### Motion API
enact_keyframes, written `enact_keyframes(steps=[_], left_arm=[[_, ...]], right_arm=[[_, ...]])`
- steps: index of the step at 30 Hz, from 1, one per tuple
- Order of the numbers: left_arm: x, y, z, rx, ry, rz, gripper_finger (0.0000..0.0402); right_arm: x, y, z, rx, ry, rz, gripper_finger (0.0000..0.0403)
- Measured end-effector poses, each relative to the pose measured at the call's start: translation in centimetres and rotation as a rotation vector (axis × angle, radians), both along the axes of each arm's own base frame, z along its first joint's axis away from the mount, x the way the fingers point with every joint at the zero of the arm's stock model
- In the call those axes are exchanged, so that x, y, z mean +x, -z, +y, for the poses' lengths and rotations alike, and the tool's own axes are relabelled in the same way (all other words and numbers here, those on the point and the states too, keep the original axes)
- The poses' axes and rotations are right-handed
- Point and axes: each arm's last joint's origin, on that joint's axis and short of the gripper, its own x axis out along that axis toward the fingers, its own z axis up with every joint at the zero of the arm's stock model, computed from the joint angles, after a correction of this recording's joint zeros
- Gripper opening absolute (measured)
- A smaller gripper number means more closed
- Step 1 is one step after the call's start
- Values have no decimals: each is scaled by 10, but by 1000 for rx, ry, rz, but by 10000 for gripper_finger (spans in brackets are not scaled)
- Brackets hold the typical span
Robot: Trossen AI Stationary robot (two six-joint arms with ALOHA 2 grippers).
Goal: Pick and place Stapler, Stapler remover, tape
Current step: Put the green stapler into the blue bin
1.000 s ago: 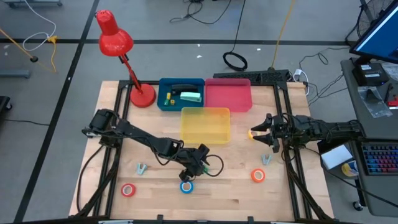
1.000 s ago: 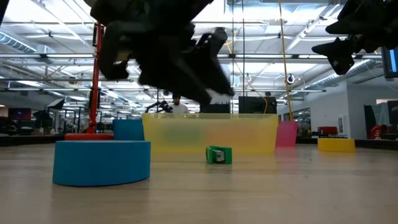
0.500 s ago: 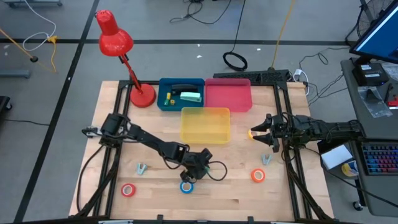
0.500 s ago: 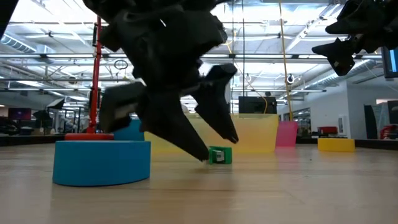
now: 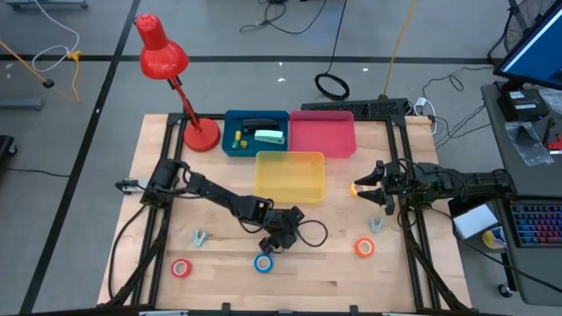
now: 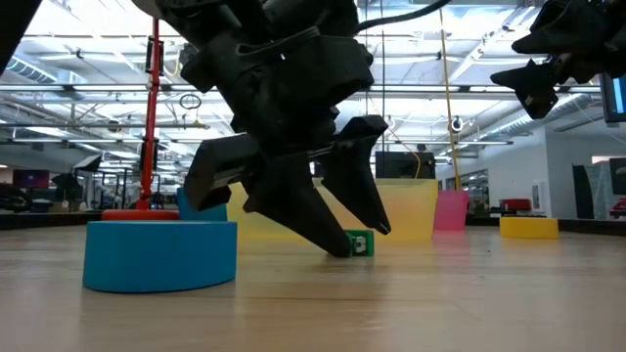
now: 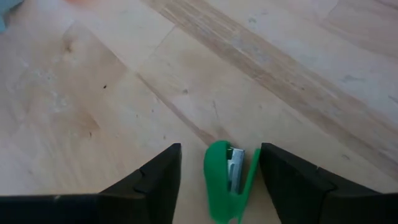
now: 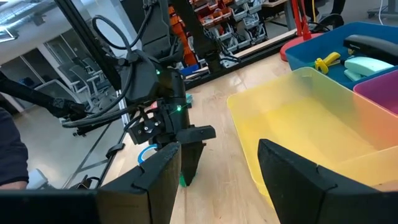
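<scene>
Reading the high view with the centre of my table (image 5: 351, 272) as the dial:

1. A red desk lamp (image 5: 162, 54) is standing at 11 o'clock, its round base resting on the wood and its shade leaning outward past the table edge.
2. A blue bin (image 5: 255, 113) is sitting at 12 o'clock, just beside the lamp base.
3. A pink bin (image 5: 321, 136) is sitting at 1 o'clock, touching the blue bin's side.
4. A yellow translucent bin (image 5: 290, 180) is lying near the centre, against the near edges of the other two.
5. A black cable coil (image 5: 332, 86) is lying on the floor beyond 1 o'clock.
6. A keyboard (image 5: 533, 224) and a monitor (image 5: 536, 48) are sitting off the table, at 3 and 2 o'clock respectively.
</scene>
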Motion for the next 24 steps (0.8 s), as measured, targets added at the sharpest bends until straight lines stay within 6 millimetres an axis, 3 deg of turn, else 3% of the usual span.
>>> enact_keyframes(steps=[11,16,19,24], left_arm=[[-2,2,1,-58,-49,43,84],[-3,-5,3,-90,-118,49,59],[-5,-21,6,-115,-181,68,63],[-6,-74,14,-56,-280,-11,75]], right_arm=[[0,0,0,-5,-1,0,208],[0,0,0,-9,-1,0,208],[0,0,0,-10,-1,1,208],[0,0,0,-16,-3,1,208]])
